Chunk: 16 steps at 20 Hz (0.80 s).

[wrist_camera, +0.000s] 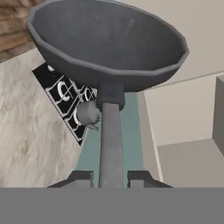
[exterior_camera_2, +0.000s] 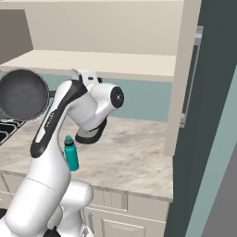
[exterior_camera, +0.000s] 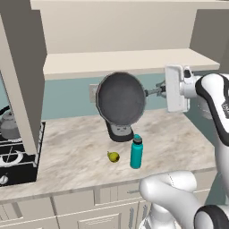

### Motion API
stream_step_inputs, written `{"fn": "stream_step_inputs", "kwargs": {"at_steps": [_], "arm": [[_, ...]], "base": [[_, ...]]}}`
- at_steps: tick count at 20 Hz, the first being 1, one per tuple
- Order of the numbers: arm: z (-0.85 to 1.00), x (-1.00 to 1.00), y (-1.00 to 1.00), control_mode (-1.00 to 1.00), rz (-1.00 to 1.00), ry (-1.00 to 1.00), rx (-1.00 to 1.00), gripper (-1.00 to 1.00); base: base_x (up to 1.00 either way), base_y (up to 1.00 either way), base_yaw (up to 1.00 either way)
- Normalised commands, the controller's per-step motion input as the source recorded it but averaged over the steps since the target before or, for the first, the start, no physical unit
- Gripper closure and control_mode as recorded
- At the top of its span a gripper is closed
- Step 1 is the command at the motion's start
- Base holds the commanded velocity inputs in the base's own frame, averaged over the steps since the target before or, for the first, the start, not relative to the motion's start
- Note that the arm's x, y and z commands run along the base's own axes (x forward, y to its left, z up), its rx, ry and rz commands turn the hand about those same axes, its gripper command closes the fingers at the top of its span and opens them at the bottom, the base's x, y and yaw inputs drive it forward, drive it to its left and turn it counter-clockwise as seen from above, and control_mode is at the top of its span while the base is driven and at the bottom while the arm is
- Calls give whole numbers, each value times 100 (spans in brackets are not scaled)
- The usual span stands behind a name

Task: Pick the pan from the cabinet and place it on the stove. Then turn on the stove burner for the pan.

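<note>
The dark grey pan (exterior_camera: 120, 98) hangs in the air above the counter, tipped on its side with its hollow facing the left base view. My gripper (exterior_camera: 162, 91) is shut on the end of its thin handle, right of the bowl. In the hand view the handle runs up between my fingertips (wrist_camera: 110, 175) to the pan (wrist_camera: 109, 39). From the right base view the pan (exterior_camera_2: 23, 95) is at far left. The beige cabinet (exterior_camera: 125, 60) stands open above it. The black stove (exterior_camera: 18, 156) lies at the left end of the counter, well left of the pan.
A grey kettle (exterior_camera: 9, 125) sits on the stove. On the counter below the pan are a teal bottle (exterior_camera: 136, 152), a small yellow-green fruit (exterior_camera: 113, 156) and a dark rounded appliance (exterior_camera: 120, 130). Open cabinet doors jut out at left (exterior_camera: 22, 76) and right (exterior_camera_2: 183, 78).
</note>
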Motion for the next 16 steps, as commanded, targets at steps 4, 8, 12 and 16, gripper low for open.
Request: {"fn": "stream_step_inputs", "kwargs": {"at_steps": [4,8,12,16], "arm": [[-6,0,3,-100,0,1,0,100],[-5,-3,0,-100,0,0,0,100],[-32,-21,0,-100,0,0,0,100],[-44,-37,0,-100,0,0,0,100]], "base": [[0,0,0],[0,0,0],[0,0,0],[0,0,0]]}}
